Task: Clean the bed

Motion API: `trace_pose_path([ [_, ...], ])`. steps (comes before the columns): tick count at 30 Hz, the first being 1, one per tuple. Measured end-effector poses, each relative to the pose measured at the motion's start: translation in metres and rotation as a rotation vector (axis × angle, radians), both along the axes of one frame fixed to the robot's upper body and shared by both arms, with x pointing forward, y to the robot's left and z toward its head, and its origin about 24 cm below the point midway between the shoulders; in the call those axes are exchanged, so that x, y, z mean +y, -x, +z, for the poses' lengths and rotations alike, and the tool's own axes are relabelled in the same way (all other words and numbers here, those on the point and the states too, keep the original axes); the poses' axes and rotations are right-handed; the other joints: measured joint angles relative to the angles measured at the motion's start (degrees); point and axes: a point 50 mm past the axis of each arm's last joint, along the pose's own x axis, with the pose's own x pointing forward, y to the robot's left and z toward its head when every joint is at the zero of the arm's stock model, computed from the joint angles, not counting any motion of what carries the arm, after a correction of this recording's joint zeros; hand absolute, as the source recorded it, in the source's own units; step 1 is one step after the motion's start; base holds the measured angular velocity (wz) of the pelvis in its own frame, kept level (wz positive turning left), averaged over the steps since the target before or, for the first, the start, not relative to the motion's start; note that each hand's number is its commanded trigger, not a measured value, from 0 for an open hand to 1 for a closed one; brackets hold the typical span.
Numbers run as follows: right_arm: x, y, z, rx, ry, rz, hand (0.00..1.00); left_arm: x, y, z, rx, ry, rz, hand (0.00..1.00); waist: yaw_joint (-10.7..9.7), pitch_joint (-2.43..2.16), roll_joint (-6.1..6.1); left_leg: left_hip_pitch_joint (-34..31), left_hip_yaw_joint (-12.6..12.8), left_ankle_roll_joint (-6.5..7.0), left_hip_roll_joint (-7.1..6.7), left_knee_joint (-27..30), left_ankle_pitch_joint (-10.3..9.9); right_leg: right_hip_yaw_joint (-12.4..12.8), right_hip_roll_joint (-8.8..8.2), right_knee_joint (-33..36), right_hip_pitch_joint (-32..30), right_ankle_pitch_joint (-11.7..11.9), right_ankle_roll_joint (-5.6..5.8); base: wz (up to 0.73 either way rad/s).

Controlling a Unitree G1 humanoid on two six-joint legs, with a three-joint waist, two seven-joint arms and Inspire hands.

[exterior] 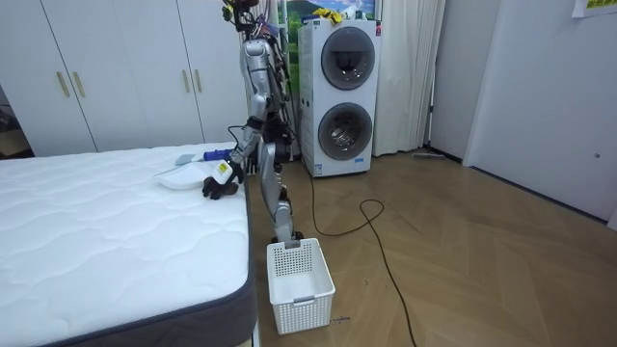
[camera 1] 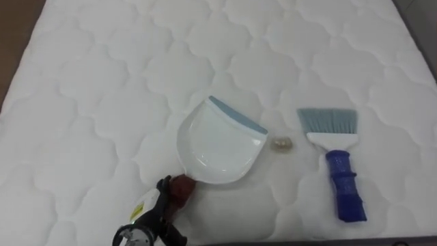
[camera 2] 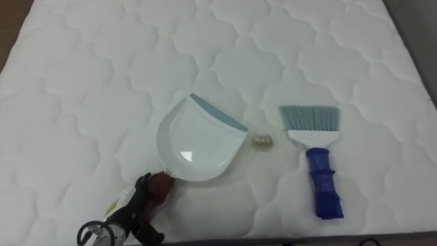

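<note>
A white dustpan point(camera 1: 218, 147) with a grey-blue lip lies on the white quilted mattress point(camera 1: 95, 82), its lip pointing up and to the right. My left hand point(camera 1: 165, 203), black, comes in from the lower left and is open at the dustpan's brown handle point(camera 1: 183, 186). A small pale crumpled scrap point(camera 1: 281, 143) lies just right of the lip. Further right rests a brush point(camera 1: 339, 171) with a blue handle and grey-blue bristles, bristles pointing away from me. In the room view I stand at the bedside with that hand point(exterior: 220, 185) over the mattress.
The mattress's near edge point(camera 1: 307, 240) runs along the bottom of the eye views. On the wooden floor by the bed's corner stands a white slatted basket point(exterior: 300, 282). A stacked washer and dryer point(exterior: 339, 96) and white wardrobes point(exterior: 116, 72) line the far wall.
</note>
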Motion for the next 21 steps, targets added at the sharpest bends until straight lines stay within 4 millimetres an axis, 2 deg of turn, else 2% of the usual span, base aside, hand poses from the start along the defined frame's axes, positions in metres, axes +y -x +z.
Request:
trace_pose_path([
  [5, 0.004, 0.001, -0.001, 0.002, 0.002, -0.023, 0.00, 0.000, -0.001, -0.002, -0.004, -0.021, 0.023, 0.00, 0.0, 0.03, -0.99, 0.1, 0.1, 0.00, 0.09, 0.4, 0.0, 0.3, 0.02, -0.1, -0.1, -0.1, -0.14, 0.00],
  [6, 0.006, 0.002, -0.002, 0.008, -0.001, -0.026, 0.00, 0.000, -0.001, -0.002, -0.006, -0.030, 0.030, 0.15, 0.0, -0.05, -1.35, 0.1, 0.1, 0.00, 0.13, 0.5, 0.0, 0.3, 0.03, 0.0, -0.1, -0.1, -0.15, 0.00],
  [7, 0.007, 0.002, -0.002, 0.012, -0.001, -0.030, 0.00, 0.000, -0.001, -0.002, -0.009, -0.034, 0.036, 0.42, -0.1, -0.15, -1.65, 0.1, 0.1, 0.00, 0.15, 0.6, 0.0, 0.2, 0.03, 0.0, -0.1, -0.1, -0.15, 0.00],
  [8, 0.007, 0.002, -0.002, 0.013, 0.001, -0.029, 0.00, 0.000, -0.001, -0.002, -0.011, -0.037, 0.041, 0.58, -0.1, -0.21, -1.77, 0.1, 0.1, 0.00, 0.15, 0.6, 0.0, 0.2, 0.03, 0.0, -0.1, -0.1, -0.15, 0.00],
  [9, 0.007, 0.003, -0.002, 0.014, 0.001, -0.030, 0.00, -0.001, -0.001, -0.003, -0.013, -0.027, 0.060, 1.00, -0.2, -0.27, -1.96, 0.2, 0.1, -0.01, 0.17, 0.6, 0.0, 0.3, 0.03, 0.0, -0.1, -0.1, -0.15, 0.00],
  [14, 0.009, 0.008, -0.004, 0.028, -0.008, -0.081, 0.00, 0.000, -0.002, -0.004, -0.010, 0.024, 0.197, 1.00, -0.2, -0.14, -2.46, 1.3, 0.2, -0.15, 0.59, 0.7, -0.1, 0.4, 0.13, 0.0, 1.1, -0.1, -0.15, 0.00],
  [16, 0.010, 0.009, -0.005, 0.040, -0.009, -0.101, 0.00, 0.009, -0.009, 0.000, -0.041, 0.041, 0.302, 1.00, -0.2, -0.09, -2.58, 2.0, 0.2, -0.37, 0.80, 0.7, -0.2, 0.4, 0.31, -0.1, 1.8, -0.1, -0.28, -0.03],
  [21, 0.012, 0.011, -0.005, 0.048, -0.013, -0.110, 0.00, 0.020, -0.010, 0.002, -0.056, 0.027, 0.385, 1.00, -0.8, -0.19, -2.69, 2.3, 0.2, -0.62, 0.77, 0.6, -0.4, 0.5, 0.60, -0.1, 2.1, -0.2, -0.53, 0.00],
])
